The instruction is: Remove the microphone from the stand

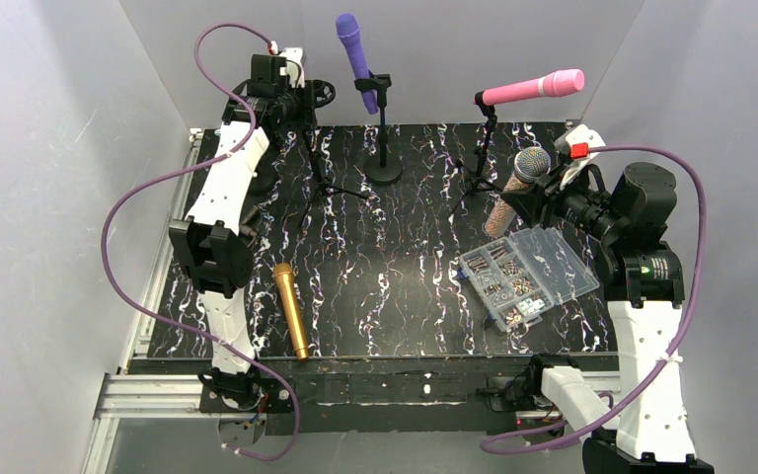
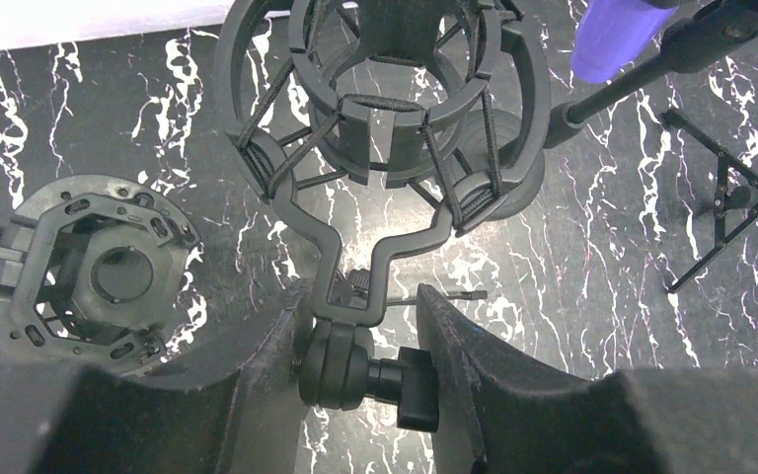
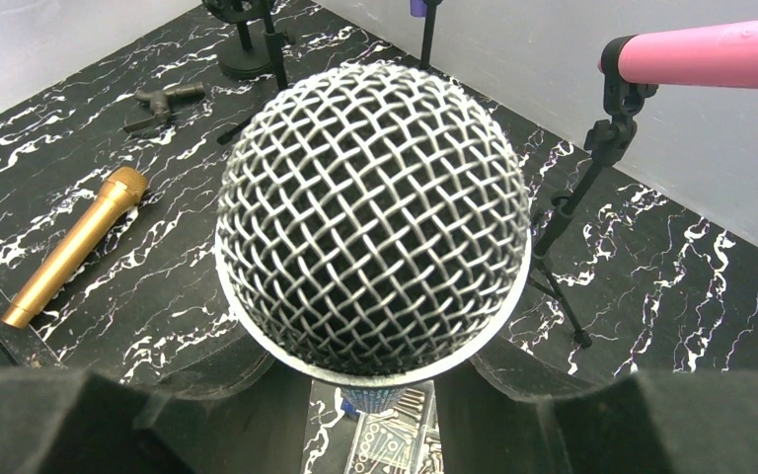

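1. Right pincer clenched around silver-mesh microphone — held tilted in the air over the clear parts box, close beside the pink microphone's stand.
2. Left pincer clamped on the stand's joint — just under the empty shock mount.
3. Gold microphone lies flat on the surface.

Purple microphone, pink microphone, gold microphone, silver-mesh microphone; table black, white veins.
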